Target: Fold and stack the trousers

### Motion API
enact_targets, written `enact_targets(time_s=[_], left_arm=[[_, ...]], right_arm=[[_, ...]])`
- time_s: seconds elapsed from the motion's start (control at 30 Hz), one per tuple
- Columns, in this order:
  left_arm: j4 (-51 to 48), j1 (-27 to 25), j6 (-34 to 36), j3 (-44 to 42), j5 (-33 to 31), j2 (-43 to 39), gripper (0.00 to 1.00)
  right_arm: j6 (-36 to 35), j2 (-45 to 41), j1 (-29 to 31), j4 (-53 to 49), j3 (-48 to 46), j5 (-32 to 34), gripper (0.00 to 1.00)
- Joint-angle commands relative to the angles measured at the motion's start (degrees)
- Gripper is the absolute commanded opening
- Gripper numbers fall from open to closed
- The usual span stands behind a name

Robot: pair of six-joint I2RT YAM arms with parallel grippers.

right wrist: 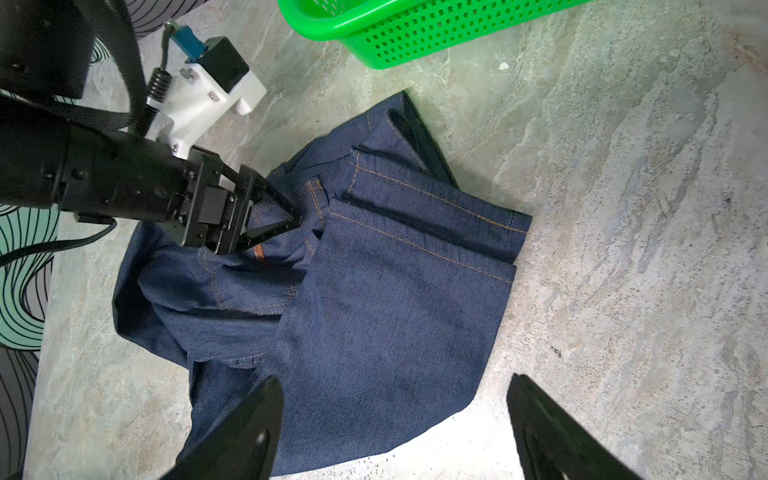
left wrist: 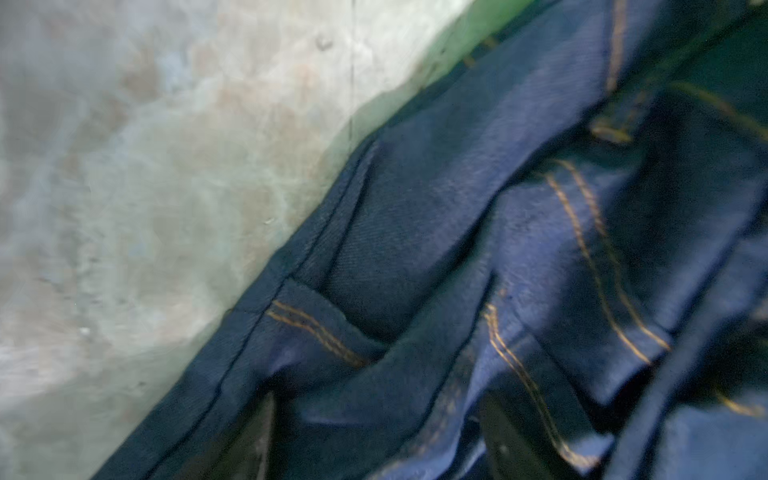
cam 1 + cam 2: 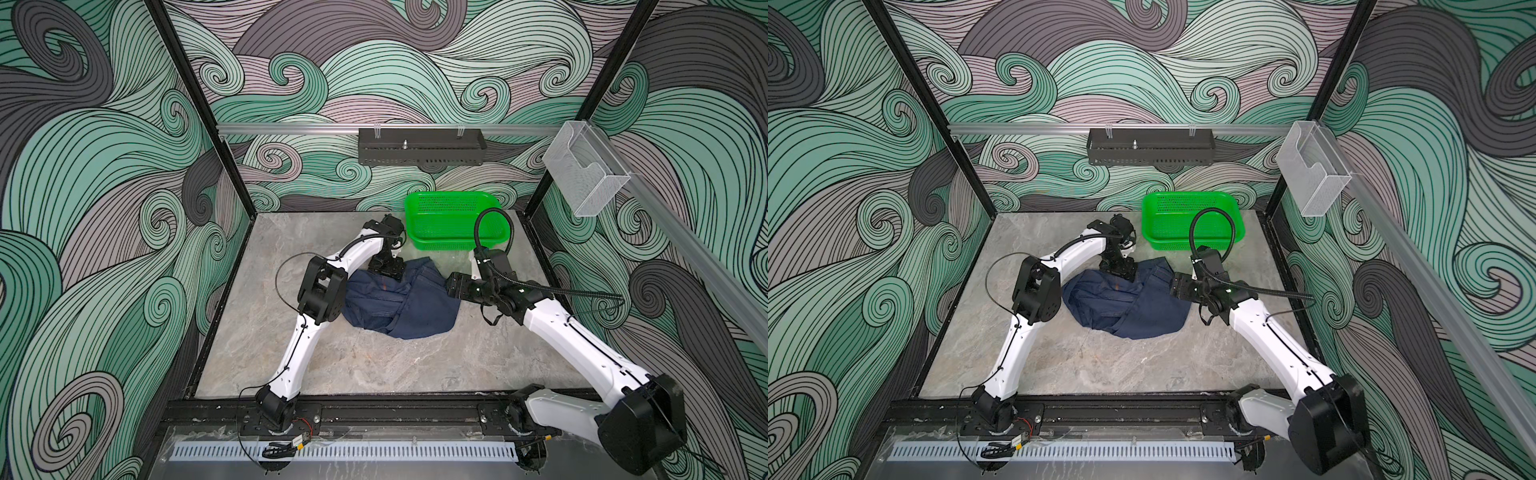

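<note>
Green basket (image 3: 436,243): we find it at the far edge of the desk (image 3: 332,365), toward the far right corner. Only its own perforated floor shows inside. The right arm's black cable (image 3: 494,210) arcs in front of it.
Black tray (image 3: 422,157): hung on the back-wall rail. One small metal stud (image 3: 403,144) stands in it.
Clear holder (image 3: 582,178): on the right-wall rail. We see the wall pattern through it.
Trousers (image 3: 403,309): a rumpled navy bundle on the bare desk near its middle, close to the basket but apart from it. The hems are stacked and the tan patch (image 1: 259,253) shows.
Left hand (image 1: 293,221): tips sunk in the denim at the bundle's far side, with a fold between them and a middling gap. We cannot tell whether it grips.
Right hand (image 1: 395,378): wide, holding nothing, over the bundle's right edge.
</note>
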Motion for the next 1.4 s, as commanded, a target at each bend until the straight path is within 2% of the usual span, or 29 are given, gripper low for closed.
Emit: enact_targets(time_s=[0.0, 0.1, 0.13, 0.33, 0.43, 0.57, 0.83, 0.93, 1.03, 1.1, 1.17, 1.37], left_arm=[[-4.77, -0.71, 2.96, 3.52, 0.3, 0.5, 0.4], [-5.94, -0.69, 3.63, 5.64, -1.14, -1.26, 0.04], [-6.58, -0.64, 3.5, 6.66, -2.11, -2.25, 0.0], [-4.3, 1.68, -1.98, 7.53, -9.9, -15.81, 0.0], [-1.03, 4.29, -4.55, 5.16, -10.85, -24.48, 0.0], [3.89, 7.17, -5.21, -0.06, -8.01, -34.1, 0.0], [-0.85, 9.24, -6.27, 0.27, -3.39, -36.76, 0.0], [1.35, 9.23, -7.51, -3.94, -2.88, -39.34, 0.0], [5.43, 9.0, -9.38, -12.22, 2.08, -42.61, 0.0], [7.52, 7.9, -11.8, -17.93, 3.89, -44.52, 0.0], [9.51, 5.52, -13.92, -23.89, 3.07, -46.64, 0.0], [17.38, -6.76, -23.68, -41.03, 1.62, -50.58, 0.0]], right_arm=[[0.38, -0.25, -0.37, 0.6, -0.59, -0.47, 0.85], [0.51, -0.48, -0.44, 0.47, -0.55, -0.68, 0.84], [0.65, -0.7, -0.4, 0.45, -0.56, -0.7, 0.84], [1.47, -1.63, -0.37, -0.45, 0.25, -1.83, 0.84], [2.31, -1.37, -0.3, -0.64, 0.96, -3.57, 0.84], [3.39, -0.45, -0.02, 0.06, 1.57, -5.24, 0.84], [6.6, 0.87, 1.89, 3.97, 2.08, -8.62, 0.83], [7.98, 0.64, 2.79, 4.5, 2.66, -9.36, 0.82], [8.27, -0.4, 3.25, 2.7, 3.64, -8.2, 0.82], [8.03, -1.83, 3.24, 0.18, 4.14, -5.87, 0.82], [7.45, -3.62, 3.3, -2.39, 4.64, -2.7, 0.82], [7.43, -8.74, 2.3, -11.51, 5.69, 5.75, 0.83]])
